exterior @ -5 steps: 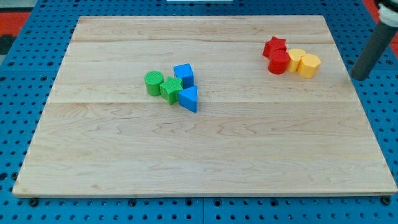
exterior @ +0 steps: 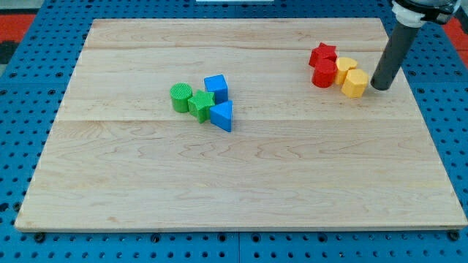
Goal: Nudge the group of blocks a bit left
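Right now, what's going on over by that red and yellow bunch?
My tip stands on the wooden board just to the view's right of the red and yellow group, close beside the front yellow block. That group is the red star, the red cylinder and another yellow block, packed together. The green cylinder, green star, blue cube and blue triangle sit apart, mid-board.
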### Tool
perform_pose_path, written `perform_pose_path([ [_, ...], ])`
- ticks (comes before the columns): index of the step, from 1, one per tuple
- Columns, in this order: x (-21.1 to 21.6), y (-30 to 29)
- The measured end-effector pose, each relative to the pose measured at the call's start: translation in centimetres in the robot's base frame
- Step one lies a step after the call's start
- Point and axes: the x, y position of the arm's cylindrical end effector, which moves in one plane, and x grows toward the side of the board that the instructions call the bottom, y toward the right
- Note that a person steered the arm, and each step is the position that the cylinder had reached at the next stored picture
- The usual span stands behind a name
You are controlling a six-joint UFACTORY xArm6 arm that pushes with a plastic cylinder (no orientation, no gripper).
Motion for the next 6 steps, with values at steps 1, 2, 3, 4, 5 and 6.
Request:
perform_pose_path([
  [1, -0.1, -0.5],
  [2, -0.5, -0.6],
  [3, -2.9, -0.8],
  [4, -2.9, -1.6],
  [5, -3.2, -3.3],
  [6, -4.8, -5.0],
])
